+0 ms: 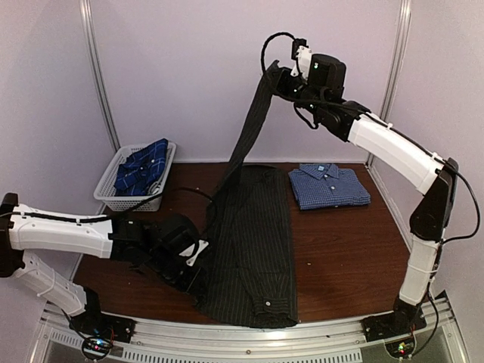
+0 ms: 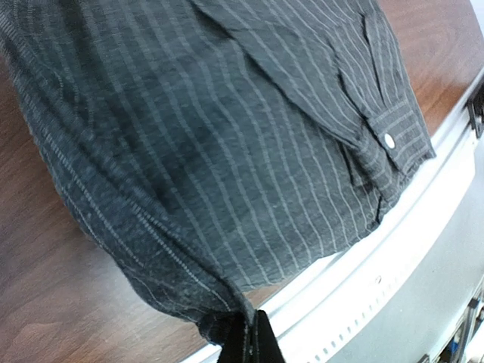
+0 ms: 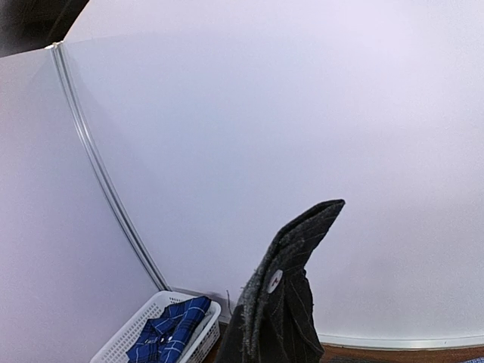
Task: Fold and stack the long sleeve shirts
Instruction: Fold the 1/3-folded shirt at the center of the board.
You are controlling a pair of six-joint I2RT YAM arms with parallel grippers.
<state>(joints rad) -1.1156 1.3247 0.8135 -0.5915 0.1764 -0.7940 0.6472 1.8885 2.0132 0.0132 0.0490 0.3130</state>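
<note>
Pinstriped shirt (image 1: 253,242) in both end effectors (image 1: 200,254) (image 1: 277,77)

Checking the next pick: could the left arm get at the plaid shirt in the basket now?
Probably not yet: left gripper is shut on the pinstriped shirt, though nothing blocks the basket.

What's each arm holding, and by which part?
Both on the charcoal pinstripe shirt: right jaws clamp the raised sleeve's cuff; left jaws pinch its bunched side edge.

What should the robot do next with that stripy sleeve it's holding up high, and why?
Probably lower the right claw and lay the sleeve across the striped shirt. The sleeve hangs stretched high, while the left claw pinches the shirt's edge down low.
</note>
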